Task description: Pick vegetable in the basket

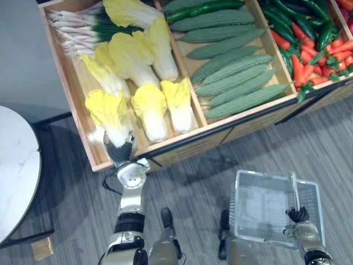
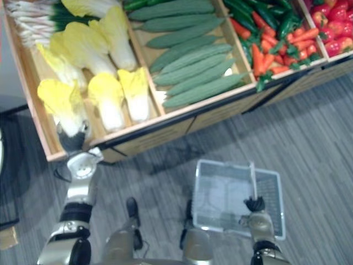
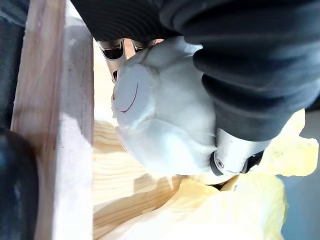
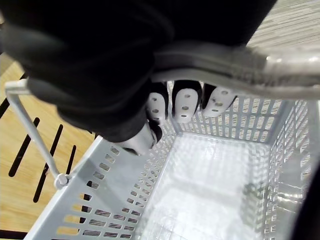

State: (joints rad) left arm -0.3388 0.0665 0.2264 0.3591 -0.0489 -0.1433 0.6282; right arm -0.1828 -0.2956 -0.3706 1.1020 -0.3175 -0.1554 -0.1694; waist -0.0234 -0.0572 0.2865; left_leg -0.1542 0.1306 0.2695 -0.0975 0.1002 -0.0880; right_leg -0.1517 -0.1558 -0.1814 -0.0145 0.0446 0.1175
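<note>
We see the left hand's (image 1: 120,151) fingers (image 3: 114,50) clenched round the white stem end of a yellow cabbage (image 1: 109,110) in the wooden crate's (image 1: 65,83) near-left corner. The cabbage lies near to far, leaves pointing far, with the crate's front wall at its stem. More cabbages (image 1: 149,107) lie just right. Near right, the right hand (image 1: 300,215) grasps the basket's (image 1: 265,174) handle (image 4: 225,62).

Wooden produce stand (image 1: 71,94): napa cabbages (image 1: 149,102), scallions (image 1: 77,27), bitter gourds (image 1: 237,77), chillies (image 1: 309,49) in separate compartments.
</note>
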